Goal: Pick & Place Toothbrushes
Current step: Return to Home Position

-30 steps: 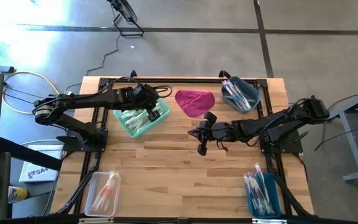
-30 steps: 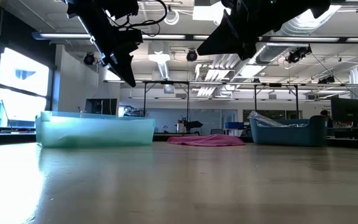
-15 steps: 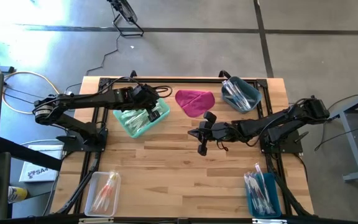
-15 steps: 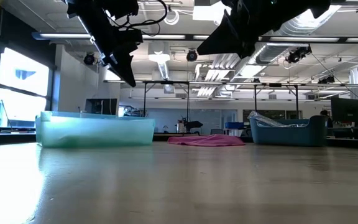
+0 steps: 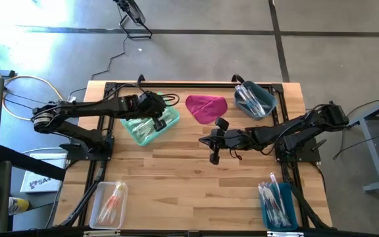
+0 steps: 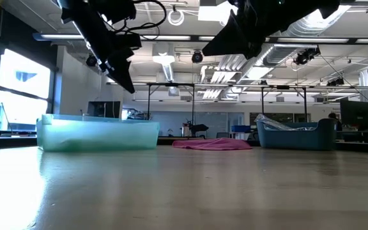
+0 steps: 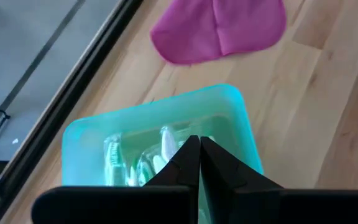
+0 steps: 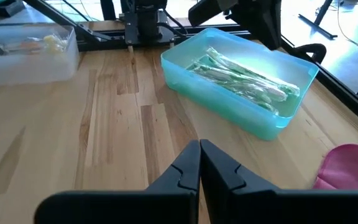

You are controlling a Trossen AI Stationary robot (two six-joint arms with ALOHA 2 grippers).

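Green-handled toothbrushes (image 7: 165, 142) in clear wrappers lie in a teal bin (image 5: 170, 118) on the far left of the table. My left gripper (image 7: 198, 144) hangs shut above this bin (image 6: 94, 134), clear of its rim, and touches nothing. My right gripper (image 8: 199, 148) is shut and empty over bare wood at the table's middle (image 5: 214, 158), pointing toward the teal bin (image 8: 241, 118). More wrapped toothbrushes lie in a blue bin (image 5: 255, 100) at the far right, in a blue bin (image 5: 278, 204) at the near right, and in a clear bin (image 5: 109, 203) at the near left.
A magenta cloth (image 5: 206, 108) lies flat on the far middle of the table, between the teal bin and the far blue bin. A black rail runs along the far edge behind the teal bin. Bare wood spans the table's middle and near middle.
My left gripper has shifted a little toward the table's left and slightly down over the teal bin, staying shut. The right arm and all bins have kept still.
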